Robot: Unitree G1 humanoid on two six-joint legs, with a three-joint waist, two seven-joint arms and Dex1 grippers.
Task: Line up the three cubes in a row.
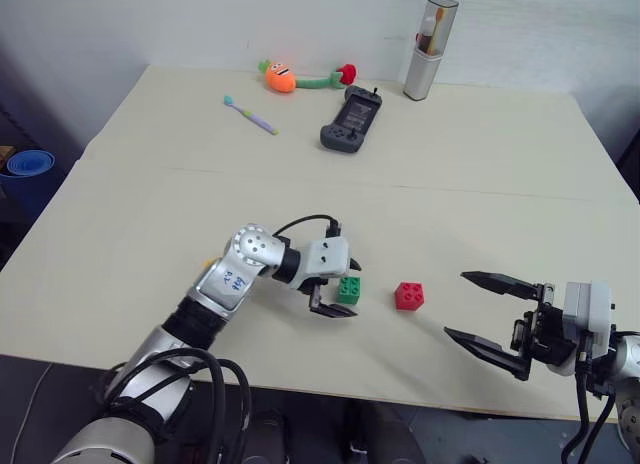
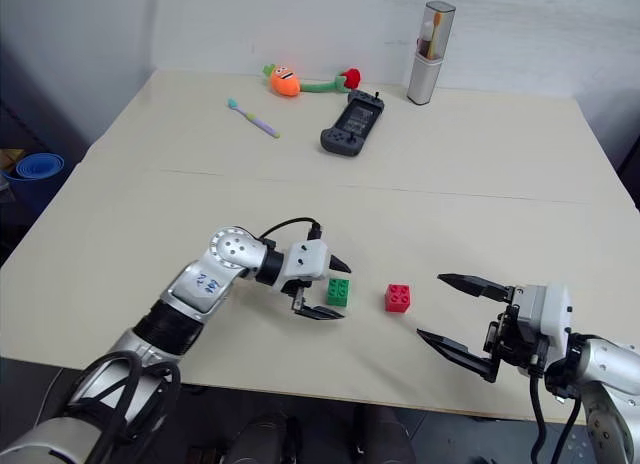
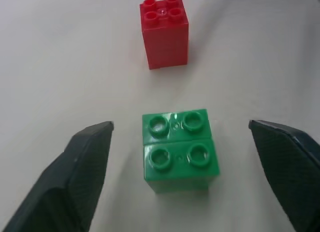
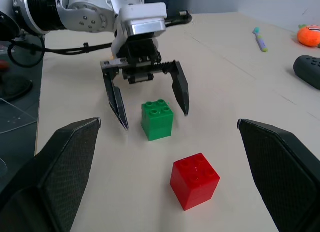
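While both grippers stand spread and empty: right gripper [image 1: 495, 314] nearest, well right of the green cube [image 1: 348, 290]; left gripper [image 1: 337, 287] straddling that cube without touching; red cube [image 1: 409, 296] just right of it. Cubes look light, rigid, slick — pinch flat sides. Game controller [image 1: 351, 121] far behind.

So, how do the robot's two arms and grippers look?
Both arms are silver metal with black joints and black cables. The left arm bears blue handwriting on a white patch. Each wrist has a white block. The left gripper and right gripper each have two black, pointed fingers.
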